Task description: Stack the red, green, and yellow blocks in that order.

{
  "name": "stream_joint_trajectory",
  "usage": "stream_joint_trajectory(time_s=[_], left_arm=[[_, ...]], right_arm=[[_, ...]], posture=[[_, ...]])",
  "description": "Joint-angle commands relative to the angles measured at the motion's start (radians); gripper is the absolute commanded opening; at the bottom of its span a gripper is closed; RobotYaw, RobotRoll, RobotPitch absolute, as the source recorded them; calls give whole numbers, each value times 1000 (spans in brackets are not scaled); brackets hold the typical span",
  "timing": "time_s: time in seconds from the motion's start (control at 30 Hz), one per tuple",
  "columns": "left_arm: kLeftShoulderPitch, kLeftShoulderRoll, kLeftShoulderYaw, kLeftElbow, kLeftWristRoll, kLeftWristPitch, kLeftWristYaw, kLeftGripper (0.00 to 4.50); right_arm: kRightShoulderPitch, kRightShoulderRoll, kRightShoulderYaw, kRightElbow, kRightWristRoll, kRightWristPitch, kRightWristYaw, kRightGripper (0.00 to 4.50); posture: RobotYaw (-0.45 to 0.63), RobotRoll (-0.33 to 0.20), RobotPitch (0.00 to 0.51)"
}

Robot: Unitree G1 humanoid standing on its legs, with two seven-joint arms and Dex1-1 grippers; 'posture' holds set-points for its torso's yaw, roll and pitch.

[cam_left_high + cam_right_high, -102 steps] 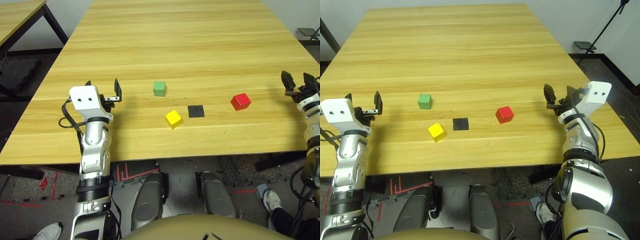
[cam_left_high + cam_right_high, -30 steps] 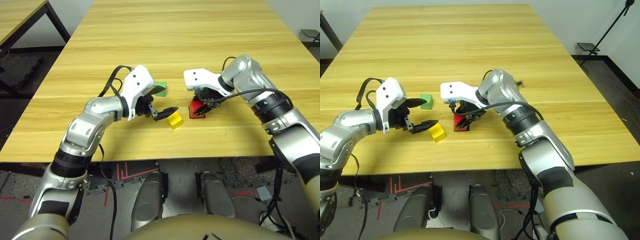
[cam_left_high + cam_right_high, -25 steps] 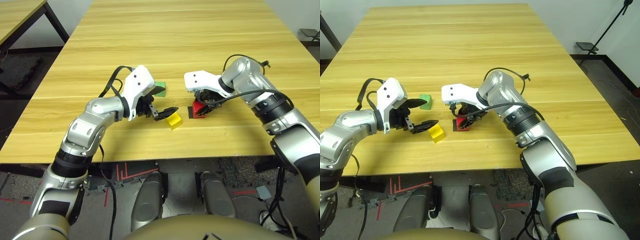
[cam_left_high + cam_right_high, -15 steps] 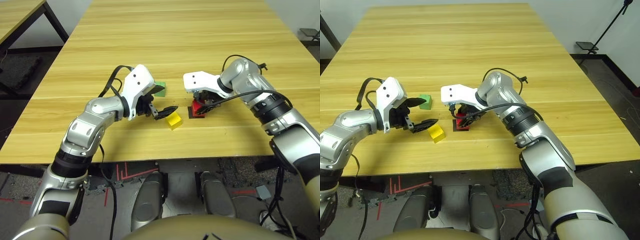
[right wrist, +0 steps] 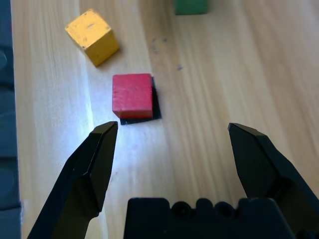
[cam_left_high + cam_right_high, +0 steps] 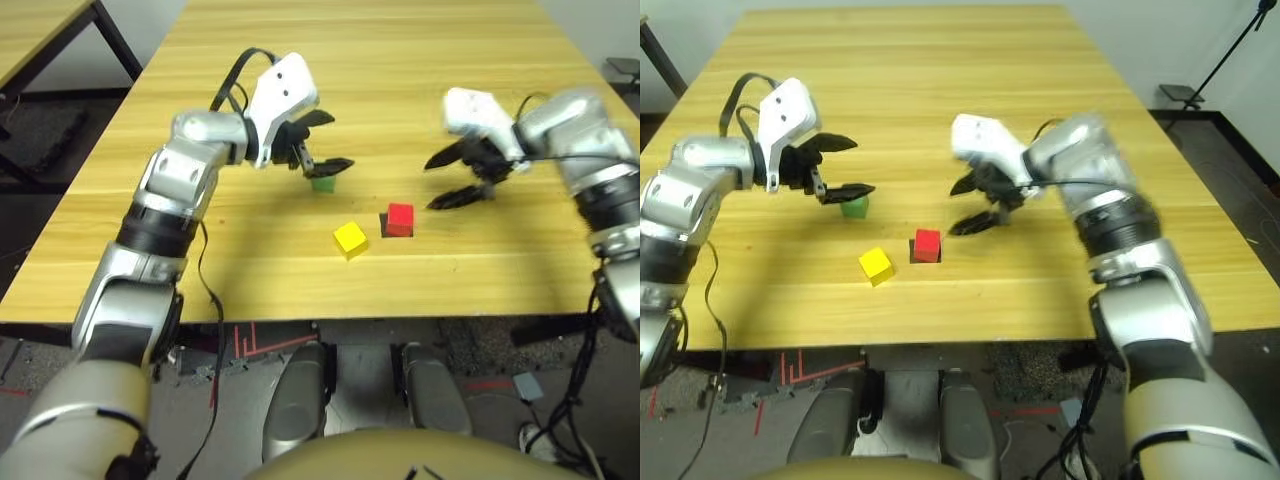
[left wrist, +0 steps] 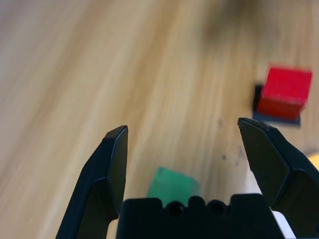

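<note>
The red block [image 6: 400, 217] sits on a flat black patch [image 5: 154, 107] near the front of the wooden desk [image 6: 400, 80], with the yellow block [image 6: 350, 238] just beside it toward the robot's left and the green block [image 6: 322, 183] farther back. The left tool [image 6: 322, 142] hovers above the green block, fingers spread wide and empty. The right tool [image 6: 450, 178] hangs to the right of the red block, apart from it, also wide open and holding nothing.
</note>
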Motion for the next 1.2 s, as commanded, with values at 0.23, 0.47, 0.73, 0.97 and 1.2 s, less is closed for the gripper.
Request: stream_joint_trajectory(time_s=[0.23,0.47,0.73,0.97,1.2], left_arm=[[-185,-97,-65,573,219,-374,-99,4500],[-224,-105,-49,694,306,-455,-71,4500],[-223,-142,-17,740,351,-450,-19,4500],[-228,-163,15,763,377,-434,78,4500],[-229,-164,9,774,419,-408,119,4500]], right_arm=[[169,-47,-73,-259,123,194,-76,4462],[217,-59,-83,-347,177,252,-145,4462],[251,-64,-82,-400,223,288,-195,4462],[272,-60,-81,-441,255,316,-232,4462],[298,-65,-85,-494,286,356,-263,4462]], posture=[[65,-184,45],[29,-174,41],[1,-168,50],[-22,-166,72],[-45,-167,79]])
